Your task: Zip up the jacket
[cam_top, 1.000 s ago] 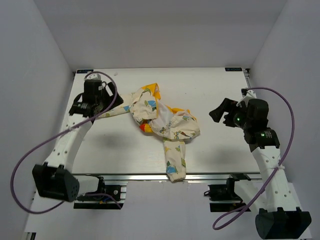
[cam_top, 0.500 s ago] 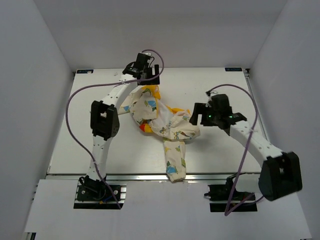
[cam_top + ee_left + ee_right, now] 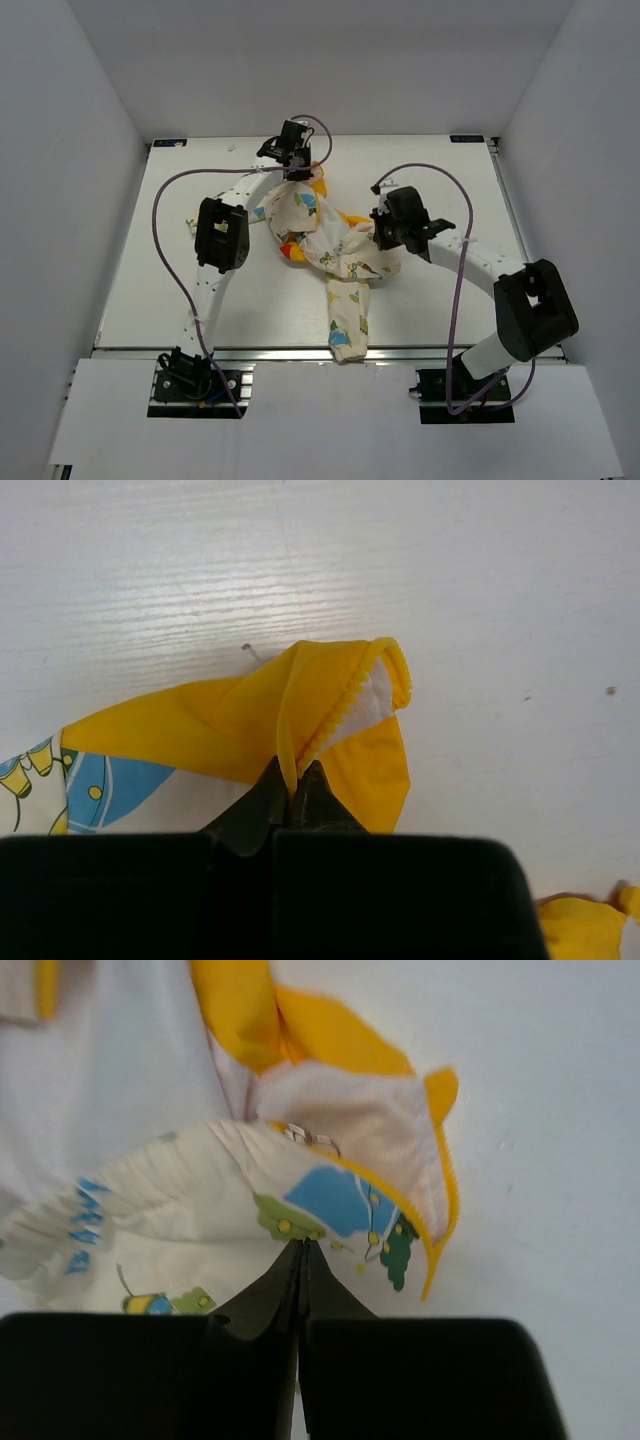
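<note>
The jacket (image 3: 335, 250) lies crumpled mid-table, cream with cartoon prints and yellow lining, one sleeve (image 3: 348, 325) reaching the table's front edge. My left gripper (image 3: 298, 172) is at its far end, shut on a fold of yellow fabric (image 3: 250, 715) beside the zipper teeth (image 3: 345, 705); in the left wrist view its tips (image 3: 296, 780) pinch that fold. My right gripper (image 3: 378, 230) is at the jacket's right side. In the right wrist view it (image 3: 303, 1247) is shut above printed cream fabric (image 3: 200, 1210), near a yellow zipper edge (image 3: 440, 1210).
The white table (image 3: 180, 300) is walled left, right and behind. My left arm's elbow (image 3: 222, 232) stands just left of the jacket, and purple cables (image 3: 165, 240) loop over the table. The right arm (image 3: 470, 262) stretches across the right half.
Both arms swung in from the table's sides over the jacket. Both grippers went from open to shut, the left one on the jacket's fabric, which now bunches slightly towards it.
</note>
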Motion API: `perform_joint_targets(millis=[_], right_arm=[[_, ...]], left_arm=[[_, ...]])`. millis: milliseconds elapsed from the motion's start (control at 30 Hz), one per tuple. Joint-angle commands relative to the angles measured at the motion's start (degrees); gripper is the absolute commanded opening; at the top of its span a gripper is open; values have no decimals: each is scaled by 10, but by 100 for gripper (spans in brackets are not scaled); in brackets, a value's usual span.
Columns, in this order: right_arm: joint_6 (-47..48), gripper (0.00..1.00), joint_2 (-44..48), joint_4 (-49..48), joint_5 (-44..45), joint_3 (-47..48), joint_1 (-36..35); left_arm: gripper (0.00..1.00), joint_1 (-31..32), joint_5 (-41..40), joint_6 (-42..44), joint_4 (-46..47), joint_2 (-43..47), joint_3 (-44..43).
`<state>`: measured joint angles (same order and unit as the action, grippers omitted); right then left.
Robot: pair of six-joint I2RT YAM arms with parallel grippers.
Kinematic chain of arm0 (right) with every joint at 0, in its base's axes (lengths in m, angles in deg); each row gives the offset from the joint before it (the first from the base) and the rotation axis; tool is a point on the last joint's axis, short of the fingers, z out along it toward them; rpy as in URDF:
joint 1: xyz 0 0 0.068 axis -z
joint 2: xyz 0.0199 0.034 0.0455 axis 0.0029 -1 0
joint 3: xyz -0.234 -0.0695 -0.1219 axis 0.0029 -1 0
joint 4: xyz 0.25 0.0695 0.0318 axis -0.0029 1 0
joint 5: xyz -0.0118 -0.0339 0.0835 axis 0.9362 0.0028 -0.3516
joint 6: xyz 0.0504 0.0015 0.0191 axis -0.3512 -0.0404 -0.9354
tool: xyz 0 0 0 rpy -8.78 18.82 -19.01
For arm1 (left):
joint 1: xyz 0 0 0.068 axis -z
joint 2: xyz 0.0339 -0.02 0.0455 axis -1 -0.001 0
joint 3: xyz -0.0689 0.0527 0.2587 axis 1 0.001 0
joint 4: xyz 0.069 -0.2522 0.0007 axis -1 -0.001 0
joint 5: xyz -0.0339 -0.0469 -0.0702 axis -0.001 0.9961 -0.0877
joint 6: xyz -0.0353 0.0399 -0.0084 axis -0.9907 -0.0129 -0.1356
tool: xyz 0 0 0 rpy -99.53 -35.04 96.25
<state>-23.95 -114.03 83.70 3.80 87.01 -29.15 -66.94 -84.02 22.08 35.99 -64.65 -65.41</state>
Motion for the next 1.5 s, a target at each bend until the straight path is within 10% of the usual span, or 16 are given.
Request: perform_joint_targets(millis=[0, 233, 300, 400, 467, 500, 600, 833, 1033, 1467], right_arm=[[41, 0, 47, -37, 9, 87, 1], [84, 0, 107, -11, -63, 108, -1], [65, 37, 99, -18, -29, 93, -1], [-17, 49, 99, 5, 45, 99, 0], [-83, 87, 123, -2, 66, 74, 0], [-95, 89, 129, -6, 70, 66, 0], [-122, 89, 105, 23, 44, 75, -1], [-23, 89, 44, -12, -22, 73, -17], [144, 89, -44, -107, -83, 88, -37], [65, 89, -326, 71, 21, 377, -34]], left_arm=[[0, 2, 18, -11, 38, 62, -23], [0, 2, 2, 9, 76, 262, 60], [0, 2, 43, 19, 101, 365, 167], [0, 4, 140, 15, 134, 520, 360], [0, 9, 207, -22, 174, 659, 560], [0, 12, 219, -42, 196, 707, 631], [0, 15, 218, -101, 236, 866, 847], [0, 16, 66, -177, 71, 972, 969], [0, 15, 46, -200, 62, 987, 968], [0, 16, -10, -213, 16, 971, 959]])
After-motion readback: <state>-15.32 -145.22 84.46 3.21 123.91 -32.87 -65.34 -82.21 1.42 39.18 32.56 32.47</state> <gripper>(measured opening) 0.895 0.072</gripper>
